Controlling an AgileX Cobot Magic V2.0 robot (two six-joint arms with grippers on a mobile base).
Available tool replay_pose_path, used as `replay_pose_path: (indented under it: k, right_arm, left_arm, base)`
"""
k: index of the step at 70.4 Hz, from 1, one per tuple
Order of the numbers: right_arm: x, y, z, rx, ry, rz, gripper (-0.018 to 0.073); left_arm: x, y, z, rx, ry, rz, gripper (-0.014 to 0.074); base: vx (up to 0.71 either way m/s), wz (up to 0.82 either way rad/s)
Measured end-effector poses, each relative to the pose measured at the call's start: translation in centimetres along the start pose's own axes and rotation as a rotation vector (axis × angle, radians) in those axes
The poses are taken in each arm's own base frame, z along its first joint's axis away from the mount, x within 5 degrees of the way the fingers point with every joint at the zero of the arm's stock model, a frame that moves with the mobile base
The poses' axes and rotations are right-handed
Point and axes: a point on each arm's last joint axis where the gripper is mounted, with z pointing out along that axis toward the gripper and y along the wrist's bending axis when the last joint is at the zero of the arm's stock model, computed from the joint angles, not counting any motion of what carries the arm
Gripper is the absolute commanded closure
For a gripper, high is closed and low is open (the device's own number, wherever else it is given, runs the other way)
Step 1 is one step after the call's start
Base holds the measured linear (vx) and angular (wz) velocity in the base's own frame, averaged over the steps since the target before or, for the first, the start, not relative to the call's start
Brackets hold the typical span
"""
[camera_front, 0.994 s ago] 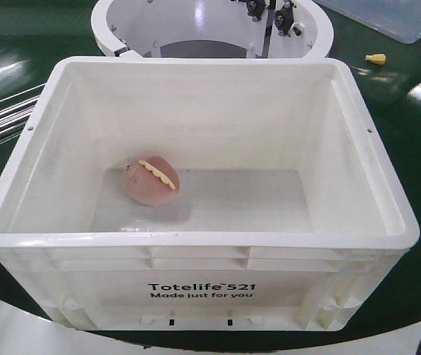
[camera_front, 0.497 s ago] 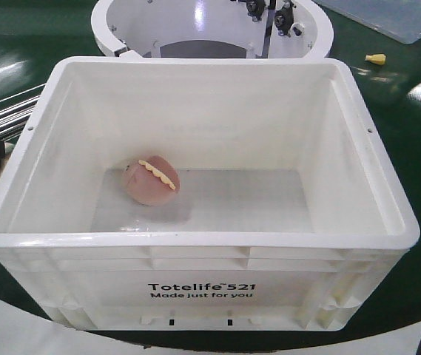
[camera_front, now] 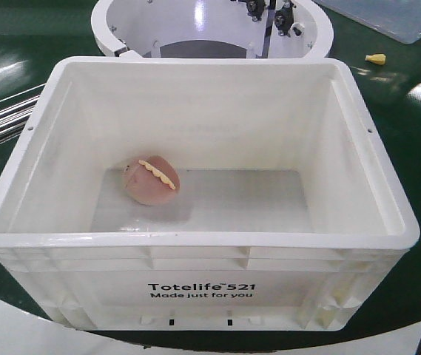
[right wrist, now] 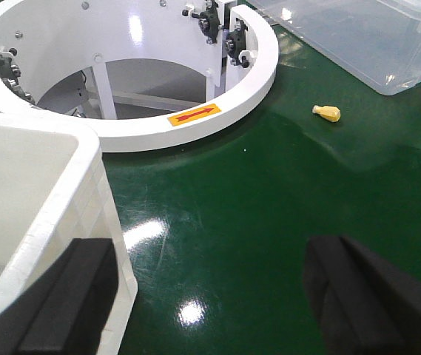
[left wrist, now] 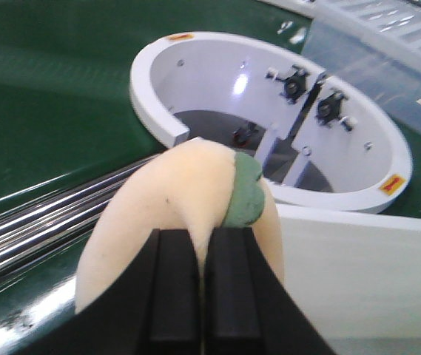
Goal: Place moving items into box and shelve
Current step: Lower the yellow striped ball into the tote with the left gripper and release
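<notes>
**A:** What carries everything?

**B:** A glossy dark green tabletop (right wrist: 269,185). On it stands the large white rectangular plastic tote (camera_front: 195,238), open at the top, with black "Totelife 521" print on its near wall.

**A:** And around the tote?

**B:** Just beyond its far wall sits a white ring-shaped fixture (right wrist: 258,70) with black fittings inside. Farther back, to the tote's right, is a clear plastic container (right wrist: 365,37). Shiny steel rails (left wrist: 32,222) run off the tote's left side.

**A:** Where are the plush balls?

**B:** The dusty pink-brown plush ball (camera_front: 149,181) lies on the tote's floor, left of the middle, with a pale seam facing up. The pale yellow plush ball (left wrist: 173,200), with its green stitched stripe, is outside the tote. It sits off the left wall, above the rails. The left jaws pinch it, squeezed nearly together into the plush.

**A:** And the right jaws?

**B:** They are spread wide and hold nothing, over the tabletop just right of the tote's far right corner.

**A:** Anything smaller?

**B:** A tiny yellow cone-shaped piece (right wrist: 327,112) lies on the tabletop beyond that same corner. It is near the clear container but apart from it.
</notes>
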Motion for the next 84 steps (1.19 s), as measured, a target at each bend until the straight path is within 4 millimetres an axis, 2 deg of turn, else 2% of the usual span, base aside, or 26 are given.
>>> replay_pose_path:
  k: [12, 22, 36, 50, 63, 79, 84]
  right_arm:
    - [0.0, 0.0, 0.0, 0.0, 0.0, 0.0, -0.0005]
    - [0.0, 0.0, 0.0, 0.0, 0.0, 0.001, -0.0005]
    - [0.0, 0.0, 0.0, -0.005, 0.004, 0.001, -0.0005]
    - [0.1, 0.1, 0.0, -0.014, 0.014, 0.001, -0.0005]
    - [0.2, 0.2, 0.0, -0.018, 0.018, 0.001, -0.0005]
    - [0.3, 0.3, 0.0, -0.035, 0.036, 0.001, -0.0005]
    - [0.3, 0.3, 0.0, -0.036, 0.037, 0.002, -0.0005]
  left_arm:
    - [0.1, -2.1, -0.2, 0.197, 0.031, -0.013, 0.0599]
    - [0.9, -3.4, 0.7, 0.313, 0.105, 0.002, 0.0599]
    - [3.6, -4.9, 4.8, 0.422, 0.331, 0.068, 0.0598]
    - [5.0, -5.1, 8.1, 0.368, 0.371, 0.16, 0.0559]
    - [6.1, -4.5, 10.4, 0.34, 0.428, 0.151, 0.0396]
    - [5.8, -4.4, 11.3, 0.327, 0.367, 0.121, 0.0042]
    - [5.6, -4.3, 11.4, 0.316, 0.348, 0.12, -0.0032]
  base:
    - [0.0, 0.0]
    - [0.0, 0.0]
    - [0.0, 0.0]
    - [0.0, 0.0]
    - [0.0, 0.0]
    - [0.0, 0.0]
    - [0.0, 0.0]
